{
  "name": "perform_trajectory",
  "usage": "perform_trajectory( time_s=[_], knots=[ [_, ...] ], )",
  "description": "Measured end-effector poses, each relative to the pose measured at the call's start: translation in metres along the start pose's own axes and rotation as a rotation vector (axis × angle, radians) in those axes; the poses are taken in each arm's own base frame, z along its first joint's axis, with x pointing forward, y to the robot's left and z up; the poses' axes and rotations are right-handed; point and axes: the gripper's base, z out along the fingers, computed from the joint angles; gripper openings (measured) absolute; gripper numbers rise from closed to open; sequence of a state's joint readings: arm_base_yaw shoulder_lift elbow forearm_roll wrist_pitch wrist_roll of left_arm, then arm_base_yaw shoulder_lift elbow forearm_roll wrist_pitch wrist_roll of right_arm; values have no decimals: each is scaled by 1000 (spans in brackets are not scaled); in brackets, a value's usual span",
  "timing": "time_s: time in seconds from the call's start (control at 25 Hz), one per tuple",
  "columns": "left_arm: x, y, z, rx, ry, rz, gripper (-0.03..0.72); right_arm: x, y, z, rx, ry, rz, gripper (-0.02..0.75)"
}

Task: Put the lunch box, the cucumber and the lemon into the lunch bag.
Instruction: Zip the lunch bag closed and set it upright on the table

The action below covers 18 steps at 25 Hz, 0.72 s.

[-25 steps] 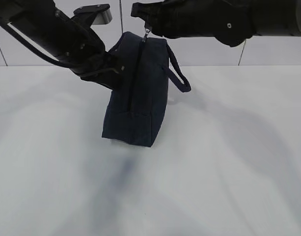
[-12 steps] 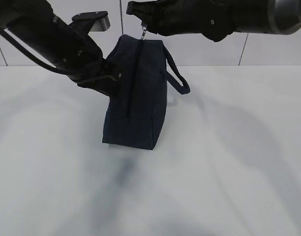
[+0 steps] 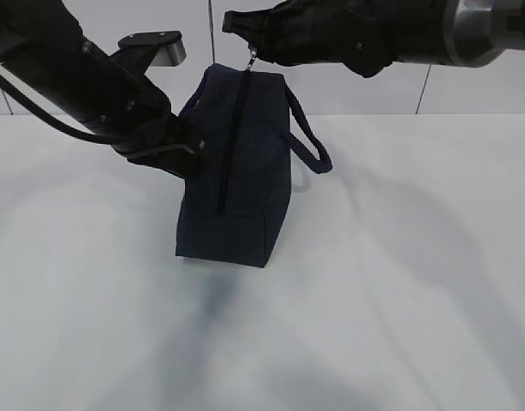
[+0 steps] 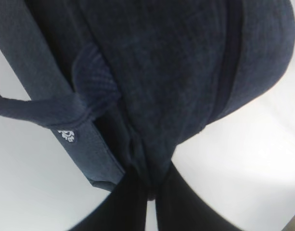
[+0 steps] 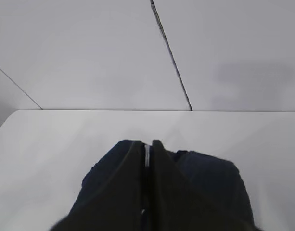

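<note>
Bag point(image 3: 235, 171) upright mid-table, zip looks shut; L gripper point(image 4: 148, 185) pinched on bag's side fabric, R gripper point(image 3: 252, 53) clamped on ring pull point(image 3: 253, 56) at top end: keep L anchor taut, draw pull straight along zip line, no yanking

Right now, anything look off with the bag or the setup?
No. The lunch bag stands on end on the table, zipper running vertically and closed. The left gripper pinches its fabric; the right gripper holds the zipper pull. No lunch box, cucumber or lemon is visible on the table.
</note>
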<state>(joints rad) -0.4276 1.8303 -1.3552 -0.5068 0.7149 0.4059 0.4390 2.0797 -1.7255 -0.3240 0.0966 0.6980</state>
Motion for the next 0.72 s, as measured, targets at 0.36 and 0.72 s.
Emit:
perform_trajectory(
  time_s=[0.36,0.72],
  knots=[
    [11,-5,-14,4,1,9,-6,-7,-2,16,19,-16,-43,0],
    [19,-7,-14,17,12,-12,-6,3,-7,25,37,9,-59,0]
  ],
)
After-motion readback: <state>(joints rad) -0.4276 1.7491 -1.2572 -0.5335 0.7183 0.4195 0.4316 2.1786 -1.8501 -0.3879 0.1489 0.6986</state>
